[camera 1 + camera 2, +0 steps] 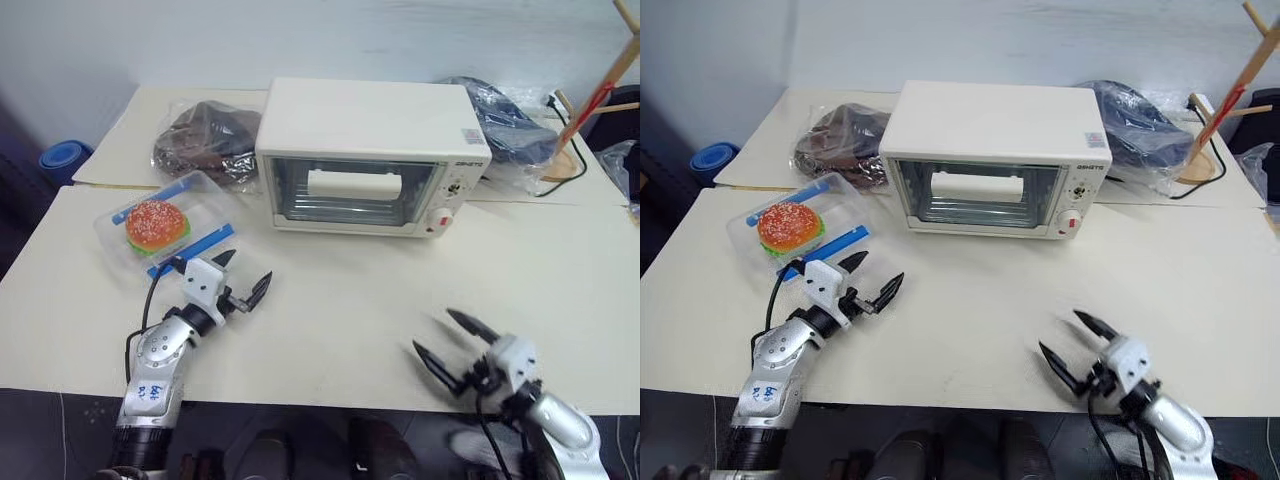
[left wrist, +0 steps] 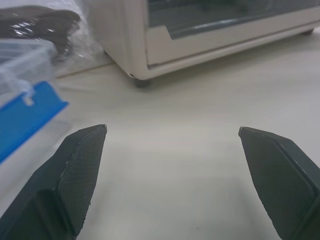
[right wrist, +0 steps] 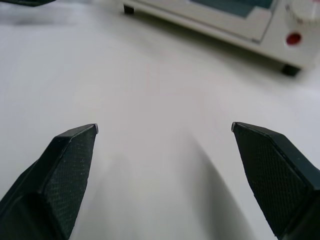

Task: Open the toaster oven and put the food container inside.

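Note:
The cream-white toaster oven stands at the middle back of the table, its glass door shut and its white bar handle facing me. The food container, clear with blue clips and a burger inside, lies left of the oven on the table. Just in front of the container, my left gripper hovers open and empty, pointing toward the oven. My right gripper is open and empty near the table's front edge, right of centre. In the right wrist view the oven's lower corner and red knob lie ahead of it.
A clear plastic bag with dark contents lies behind the container, another right of the oven. A wooden stand rises at the far right. A blue round object sits beyond the table's left edge. Bare tabletop spreads before the oven.

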{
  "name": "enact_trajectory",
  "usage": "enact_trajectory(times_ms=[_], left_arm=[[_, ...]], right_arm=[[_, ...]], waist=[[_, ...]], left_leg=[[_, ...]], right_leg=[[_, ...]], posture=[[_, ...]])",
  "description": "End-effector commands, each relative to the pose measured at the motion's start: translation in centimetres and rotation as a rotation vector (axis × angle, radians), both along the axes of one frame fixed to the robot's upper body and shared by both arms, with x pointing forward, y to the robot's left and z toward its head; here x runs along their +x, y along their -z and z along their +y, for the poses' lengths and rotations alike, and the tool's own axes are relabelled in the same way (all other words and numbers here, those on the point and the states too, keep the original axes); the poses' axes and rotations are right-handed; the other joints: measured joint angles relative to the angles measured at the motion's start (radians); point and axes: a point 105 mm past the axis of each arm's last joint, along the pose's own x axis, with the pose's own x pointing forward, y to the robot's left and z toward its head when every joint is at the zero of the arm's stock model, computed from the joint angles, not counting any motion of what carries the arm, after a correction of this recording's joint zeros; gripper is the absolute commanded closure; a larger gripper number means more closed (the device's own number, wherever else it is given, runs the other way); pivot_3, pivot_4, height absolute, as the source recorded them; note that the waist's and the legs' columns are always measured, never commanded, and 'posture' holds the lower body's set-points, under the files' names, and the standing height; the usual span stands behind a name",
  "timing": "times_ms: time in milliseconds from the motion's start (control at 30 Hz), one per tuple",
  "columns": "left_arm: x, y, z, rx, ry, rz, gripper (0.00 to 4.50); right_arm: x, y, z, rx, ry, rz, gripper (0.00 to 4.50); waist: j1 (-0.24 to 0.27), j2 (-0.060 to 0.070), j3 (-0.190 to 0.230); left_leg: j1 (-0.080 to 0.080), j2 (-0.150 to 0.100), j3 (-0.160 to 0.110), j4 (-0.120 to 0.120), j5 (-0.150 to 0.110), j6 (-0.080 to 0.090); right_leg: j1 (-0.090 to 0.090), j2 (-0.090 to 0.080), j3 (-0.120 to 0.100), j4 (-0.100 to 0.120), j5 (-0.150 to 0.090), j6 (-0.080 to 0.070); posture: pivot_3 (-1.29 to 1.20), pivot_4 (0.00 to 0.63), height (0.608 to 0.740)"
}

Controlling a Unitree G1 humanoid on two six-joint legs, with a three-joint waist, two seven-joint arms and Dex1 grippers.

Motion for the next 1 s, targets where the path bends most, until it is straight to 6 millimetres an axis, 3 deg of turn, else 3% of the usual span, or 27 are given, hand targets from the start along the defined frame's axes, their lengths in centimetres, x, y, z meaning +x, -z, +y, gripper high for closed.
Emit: enact_trajectory(times_ms=[33,233,367,533,767,900,1000], left_arm=[[0.0,-1.3,-0.1,0.021,0.021,-0.048,0.00],[-2.2,-4.2,0.3,-0.132,0.183,-0.030,0.00],[-3.5,-6.3,1.4,-0.127,0.257,-0.025,0.00],[-4.7,-8.6,2.0,-0.135,0.313,-0.032,0.00],[-5.4,-9.8,1.6,-0.173,0.315,-0.048,0.00],[-5.6,-9.6,1.0,-0.186,0.331,-0.039,0.00],[-5.6,-9.6,1.3,-0.187,0.331,-0.035,0.00]], right_arm=[[0.9,-2.1,0.3,0.017,0.006,-0.106,0.02],[4.5,-5.9,2.0,0.149,-0.093,-0.087,0.02],[7.9,-9.8,2.6,0.193,-0.102,-0.116,0.02],[10.0,-12.9,4.4,0.220,-0.186,-0.128,0.02],[10.2,-14.7,7.4,0.198,-0.314,-0.160,0.02],[9.7,-15.4,8.7,0.201,-0.375,-0.182,0.02],[8.2,-15.1,10.1,0.157,-0.474,-0.159,0.02]], waist=[[-0.004,0.000,0.000],[-0.011,0.000,0.000],[-0.010,0.001,0.001],[-0.003,0.002,0.001],[-0.008,0.002,0.001],[-0.009,0.002,0.001],[-0.010,0.003,0.001]], left_leg=[[0.001,0.000,0.000,0.000,0.000,0.000],[0.000,0.003,0.000,-0.001,-0.001,-0.002],[0.000,0.004,-0.002,-0.001,-0.001,-0.003],[-0.002,0.004,-0.003,-0.001,-0.001,-0.003],[-0.004,0.004,-0.003,-0.001,-0.001,-0.003],[-0.004,0.004,-0.003,-0.001,-0.001,-0.003],[-0.004,0.004,-0.003,-0.001,-0.001,-0.003]], right_leg=[[0.000,0.000,0.000,0.000,0.000,0.000],[0.000,0.002,0.000,0.000,0.000,-0.001],[-0.001,0.002,0.000,0.001,-0.001,-0.002],[-0.002,0.002,-0.002,-0.001,-0.002,-0.003],[-0.004,0.002,-0.002,-0.001,-0.002,-0.003],[-0.004,0.002,-0.002,-0.001,-0.002,-0.003],[-0.004,0.003,-0.002,0.000,-0.002,-0.003]], posture=[[0.00,0.150,0.740],[0.00,0.150,0.740],[0.00,0.150,0.740],[0.00,0.150,0.740],[0.00,0.150,0.740],[0.00,0.150,0.740],[0.00,0.150,0.740]])
